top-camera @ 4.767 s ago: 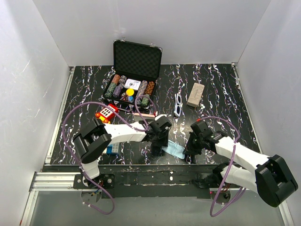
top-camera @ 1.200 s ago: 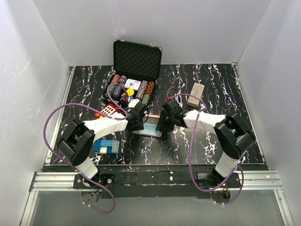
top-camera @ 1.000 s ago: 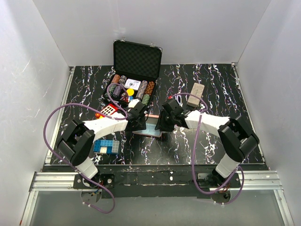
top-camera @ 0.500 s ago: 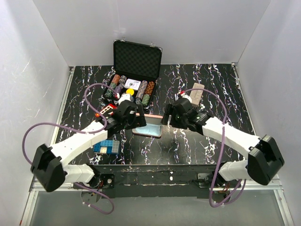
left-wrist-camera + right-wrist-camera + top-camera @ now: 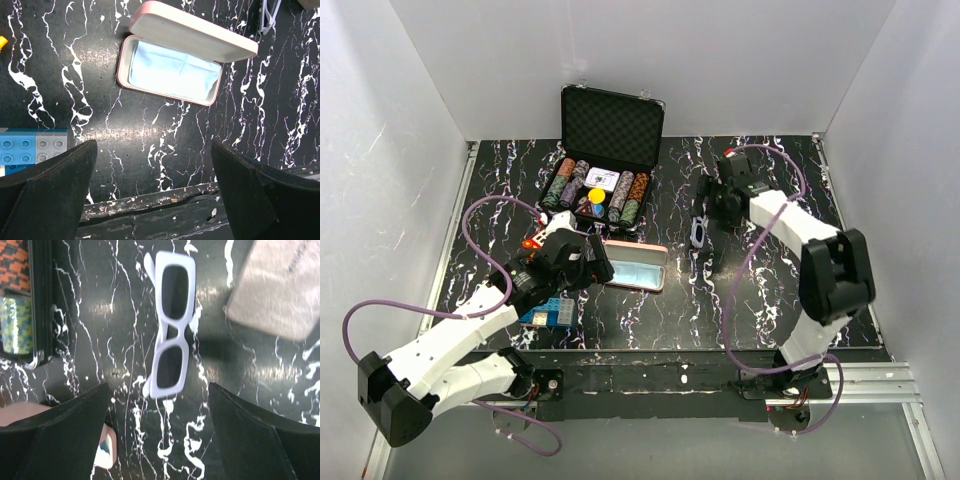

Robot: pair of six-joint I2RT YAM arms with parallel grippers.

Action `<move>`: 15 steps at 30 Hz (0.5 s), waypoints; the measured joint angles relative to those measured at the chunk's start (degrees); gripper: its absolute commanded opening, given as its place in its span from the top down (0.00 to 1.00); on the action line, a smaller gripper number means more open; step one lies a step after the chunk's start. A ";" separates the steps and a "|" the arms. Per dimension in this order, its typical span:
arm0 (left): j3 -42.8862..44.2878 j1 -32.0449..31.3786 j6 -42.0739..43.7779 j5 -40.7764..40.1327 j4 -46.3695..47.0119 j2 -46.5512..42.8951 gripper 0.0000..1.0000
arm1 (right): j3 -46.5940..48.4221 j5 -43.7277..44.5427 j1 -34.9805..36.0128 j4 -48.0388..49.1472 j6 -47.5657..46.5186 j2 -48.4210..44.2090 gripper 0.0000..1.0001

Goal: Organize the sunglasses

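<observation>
R gripper (image 5: 157, 390) is spread wide w/ nothing in it. The white sunglasses (image 5: 172, 325) lie flat just ahead of its tips, long axis running away from me. R wrist cam also gives me the grey-brown case (image 5: 275, 290) ahead-right, near the frame but apart; the top cam hides it behind the arm. Chip case (image 5: 42, 305) edge sits ahead-left, w/ bare tabletop (image 5: 100, 340) btwn it and the glasses. L gripper (image 5: 152, 150) is wide too, empty. The open pink case (image 5: 190, 32) is ahead of it w/ a blue cloth (image 5: 172, 70) inside, and blue blocks (image 5: 30, 150) sit by its left finger.

Left pincer (image 5: 154, 146), right pincer (image 5: 159, 388): spread wide.
</observation>
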 measured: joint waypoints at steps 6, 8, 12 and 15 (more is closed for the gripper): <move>-0.33 0.00 -1.42 -0.09 -1.79 -0.42 0.02 | 11.96 -1.36 -0.66 -2.27 -1.68 12.17 0.20; -0.37 0.00 -1.81 -0.13 -2.29 -0.42 0.02 | 13.64 -1.14 -0.59 -2.97 -1.64 14.25 0.22; -0.37 0.00 -2.08 -0.15 -2.84 -0.44 0.02 | 14.29 0.22 -0.59 -4.39 -1.27 16.65 0.24; -0.39 0.00 -2.16 -0.15 -3.02 -0.44 0.02 | 14.38 1.31 -0.59 -5.01 -0.96 18.10 0.25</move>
